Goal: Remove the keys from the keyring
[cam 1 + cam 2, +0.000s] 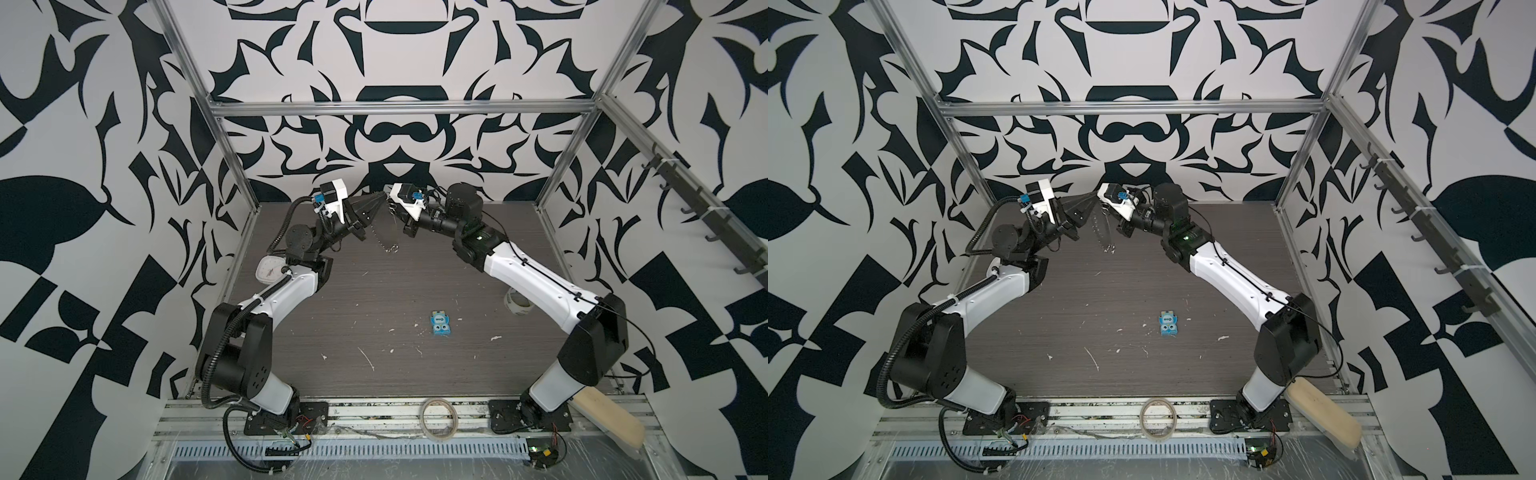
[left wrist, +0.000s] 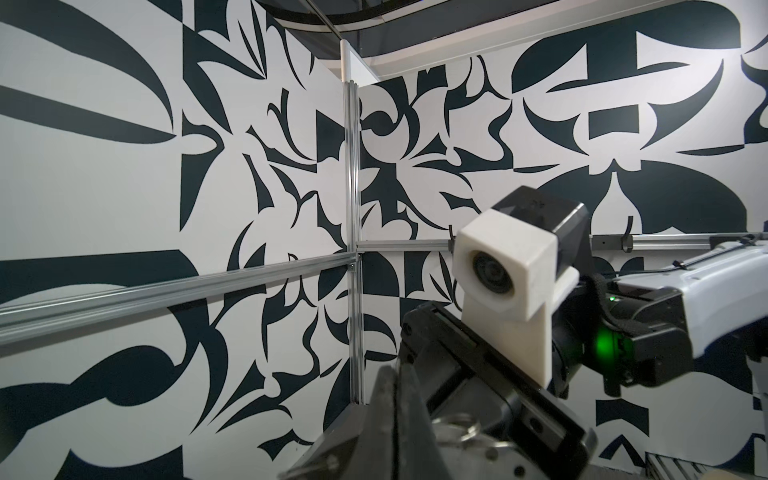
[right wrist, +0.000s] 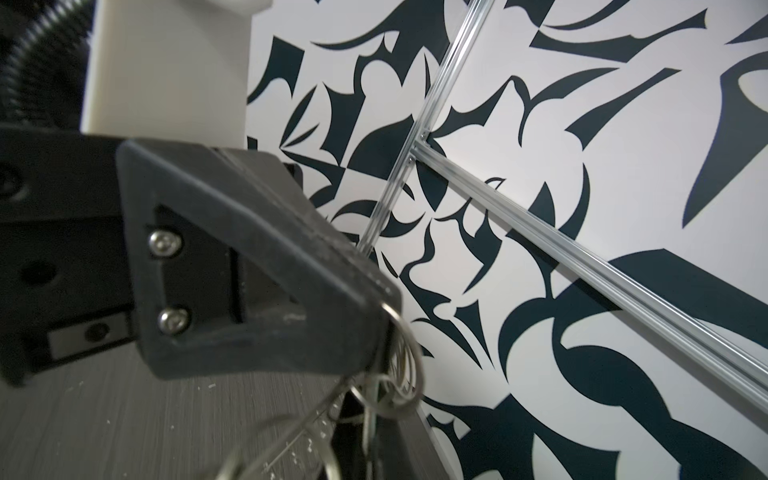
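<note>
Aloft, two hands [image 1: 379,199] [image 1: 391,206], one keyring [image 3: 409,370].

In both top views the keyring [image 1: 387,240] [image 1: 1103,233] is seen as a thin hanging chain; small rings can be made out at its lower end. In the R wrist view the keyring [image 3: 397,374] is blurred and cut off at the edge. In the L wrist view it's half hidden by the L gripper [image 2: 395,374]. The tape roll [image 1: 516,306] is partly covered by the R arm [image 1: 536,278].

Grey wire-fringed keyring [image 1: 386,240], aloft
</note>
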